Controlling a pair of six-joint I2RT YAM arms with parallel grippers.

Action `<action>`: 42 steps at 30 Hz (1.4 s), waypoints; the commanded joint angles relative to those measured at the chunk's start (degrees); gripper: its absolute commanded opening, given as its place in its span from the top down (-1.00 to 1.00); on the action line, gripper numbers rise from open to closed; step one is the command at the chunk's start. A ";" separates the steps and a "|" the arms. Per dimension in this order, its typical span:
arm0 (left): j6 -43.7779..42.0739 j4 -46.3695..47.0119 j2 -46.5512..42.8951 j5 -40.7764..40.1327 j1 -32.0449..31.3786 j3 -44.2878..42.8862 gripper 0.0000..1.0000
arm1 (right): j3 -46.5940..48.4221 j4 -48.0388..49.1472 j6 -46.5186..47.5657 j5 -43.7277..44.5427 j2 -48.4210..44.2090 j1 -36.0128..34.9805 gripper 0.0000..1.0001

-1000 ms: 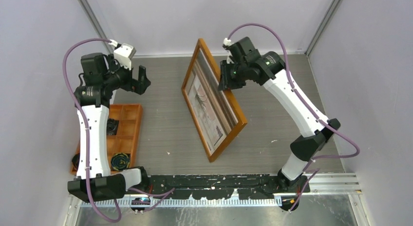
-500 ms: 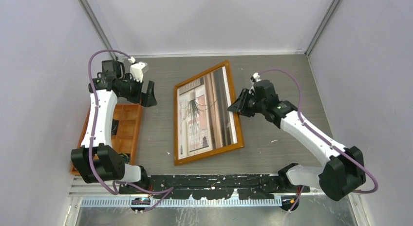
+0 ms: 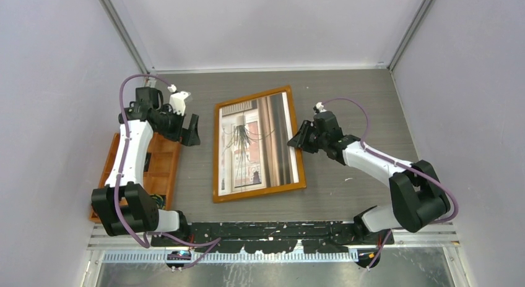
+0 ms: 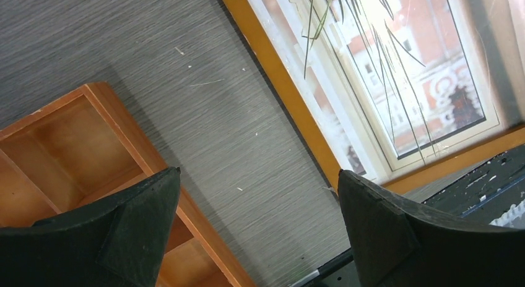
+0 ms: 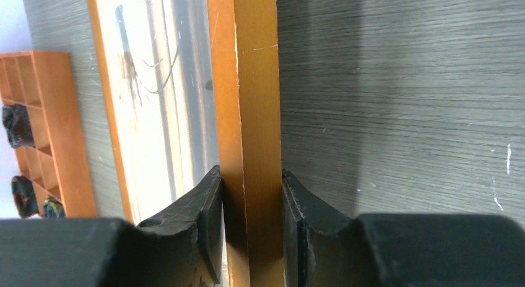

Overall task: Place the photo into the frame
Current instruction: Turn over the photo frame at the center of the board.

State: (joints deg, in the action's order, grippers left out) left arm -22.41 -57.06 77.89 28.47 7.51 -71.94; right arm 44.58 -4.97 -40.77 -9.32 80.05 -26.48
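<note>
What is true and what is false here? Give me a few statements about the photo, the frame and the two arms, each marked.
1. The photo sits inside the frame, picture side up. True.
2. The right gripper clasps one long rail of the frame between its fingers. True.
3. The left gripper holds the frame too. False: it is open and holds nothing, above the table between the tray and the frame.
4. The frame stands on its edge. False: it lies flat on the table.
5. The tray lies beside the right arm. False: it lies by the left arm.
</note>
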 commanded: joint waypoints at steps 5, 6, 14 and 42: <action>-0.38 2.58 -1.94 0.54 0.23 1.99 -0.99 | -4.07 0.98 2.06 11.71 2.34 1.39 0.29; -0.30 2.72 -1.90 0.43 0.24 2.19 -0.99 | -4.34 1.40 2.10 11.70 2.38 1.43 0.22; 0.11 4.07 -1.46 1.49 0.25 2.99 -0.99 | -4.42 3.39 3.46 7.27 2.80 2.22 -0.65; 21.77 61.58 13.14 -20.20 -9.08 24.49 -0.99 | -18.31 25.94 24.59 67.77 -16.60 15.30 -1.00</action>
State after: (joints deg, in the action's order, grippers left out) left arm -4.40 -11.99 90.15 14.83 -0.64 -51.03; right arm 29.65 1.72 -24.25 48.07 61.54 -12.75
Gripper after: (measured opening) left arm 0.996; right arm 0.996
